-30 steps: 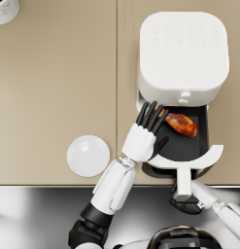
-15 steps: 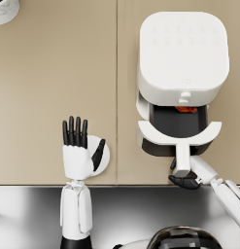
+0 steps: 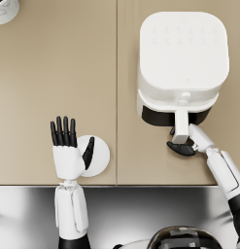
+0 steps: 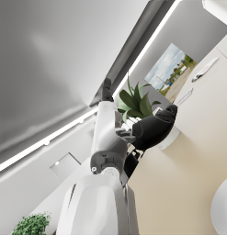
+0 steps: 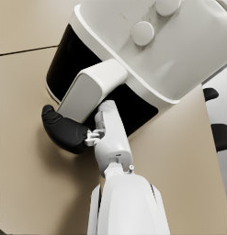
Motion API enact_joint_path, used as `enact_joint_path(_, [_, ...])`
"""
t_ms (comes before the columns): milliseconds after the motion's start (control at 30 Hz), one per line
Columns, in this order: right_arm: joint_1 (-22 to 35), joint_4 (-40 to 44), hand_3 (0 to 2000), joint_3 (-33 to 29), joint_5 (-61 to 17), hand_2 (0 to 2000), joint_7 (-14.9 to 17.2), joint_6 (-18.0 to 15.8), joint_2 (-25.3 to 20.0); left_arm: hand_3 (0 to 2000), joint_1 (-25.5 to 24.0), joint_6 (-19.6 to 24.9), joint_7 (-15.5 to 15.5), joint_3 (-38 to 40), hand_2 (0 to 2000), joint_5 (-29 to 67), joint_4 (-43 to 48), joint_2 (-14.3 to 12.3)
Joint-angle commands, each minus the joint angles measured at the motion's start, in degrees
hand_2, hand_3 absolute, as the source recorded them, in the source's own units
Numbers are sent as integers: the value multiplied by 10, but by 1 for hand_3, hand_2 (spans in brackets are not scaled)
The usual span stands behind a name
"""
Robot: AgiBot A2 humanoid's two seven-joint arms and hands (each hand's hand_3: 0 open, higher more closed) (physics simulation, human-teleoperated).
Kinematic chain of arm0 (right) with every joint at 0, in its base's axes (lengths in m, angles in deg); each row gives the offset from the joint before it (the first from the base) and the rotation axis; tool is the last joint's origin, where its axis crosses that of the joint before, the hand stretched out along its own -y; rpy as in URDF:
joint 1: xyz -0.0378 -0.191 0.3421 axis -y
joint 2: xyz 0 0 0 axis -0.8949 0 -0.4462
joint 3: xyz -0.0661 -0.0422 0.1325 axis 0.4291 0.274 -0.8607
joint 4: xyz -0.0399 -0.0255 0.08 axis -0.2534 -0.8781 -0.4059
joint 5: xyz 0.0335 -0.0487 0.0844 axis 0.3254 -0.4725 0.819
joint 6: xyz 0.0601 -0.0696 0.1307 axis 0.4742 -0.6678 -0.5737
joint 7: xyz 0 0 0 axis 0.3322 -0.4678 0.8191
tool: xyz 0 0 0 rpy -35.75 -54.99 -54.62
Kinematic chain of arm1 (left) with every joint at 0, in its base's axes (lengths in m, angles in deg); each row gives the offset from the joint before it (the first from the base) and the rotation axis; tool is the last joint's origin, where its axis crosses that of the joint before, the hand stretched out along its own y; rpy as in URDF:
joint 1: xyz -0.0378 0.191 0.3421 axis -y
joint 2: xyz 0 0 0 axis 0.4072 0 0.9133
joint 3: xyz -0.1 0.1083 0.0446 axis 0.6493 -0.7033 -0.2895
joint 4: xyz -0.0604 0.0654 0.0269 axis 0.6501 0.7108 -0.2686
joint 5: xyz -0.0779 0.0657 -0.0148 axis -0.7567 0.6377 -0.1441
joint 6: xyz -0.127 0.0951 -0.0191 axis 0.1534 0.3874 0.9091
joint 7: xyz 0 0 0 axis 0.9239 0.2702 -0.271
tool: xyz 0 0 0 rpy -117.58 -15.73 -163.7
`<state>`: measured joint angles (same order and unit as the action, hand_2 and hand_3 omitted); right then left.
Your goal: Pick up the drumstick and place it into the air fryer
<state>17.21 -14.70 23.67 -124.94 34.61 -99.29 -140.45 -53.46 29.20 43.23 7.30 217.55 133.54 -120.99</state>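
I see my right hand (image 3: 182, 147) wrapped on the fryer (image 3: 182, 58) handle (image 3: 180, 125), upper right, drawer flush so the drumstick is hidden, presumably inside, while my left hand (image 3: 68, 154) hovers empty, fingers (image 3: 63, 131) straight, over the plate (image 3: 98, 155) at lower left.

place: rendered home kitchen | evidence: white air fryer (image 3: 182, 63) with its drawer closed on a beige tabletop (image 3: 53, 73); round white plate (image 3: 98, 155) near the front edge; leafy potted plant (image 4: 135, 103) in the left wrist view; framed landscape picture (image 4: 172, 66) on a grey wall behind it
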Motion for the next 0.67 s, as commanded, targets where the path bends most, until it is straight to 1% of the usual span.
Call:
enact_joint_path(33, [85, 63, 2000, 9, 0, 2000, 2, 2, -112, 0, 9, 0, 0, -7, 0, 0, -3, 2])
enact_joint_path(67, [87, 62, 2000, 14, 0, 2000, 1, 4, -108, 0, 1, 0, 0, -3, 0, 0, -3, 0])
enact_joint_path(100, [52, 55, 2000, -66, 0, 2000, 1, -11, -135, 0, 1, 0, 0, -6, 0, 0, -1, 0])
enact_joint_path(133, [30, 60, 2000, -13, 0, 2000, 2, -19, -33, 0, 0, 0, 0, -5, 0, 0, -3, 0])
enact_joint_path(200, [23, 69, 2000, -39, 0, 2000, 1, -41, -45, 0, -3, 0, 0, -5, 0, 0, -3, 0])
enact_joint_path(300, [20, 74, 2000, -58, 0, 2000, -1, -56, -53, 0, -5, 0, 0, -6, 0, 0, -3, 0])
enact_joint_path(367, [18, 77, 2000, -64, 0, 2000, -8, -50, -57, 0, -5, 0, 0, -6, 0, 0, -3, 0])
enact_joint_path(667, [15, 80, 2000, -72, -1, 2000, -15, -57, -61, 0, -6, 0, 0, -6, 0, 0, -3, 0])
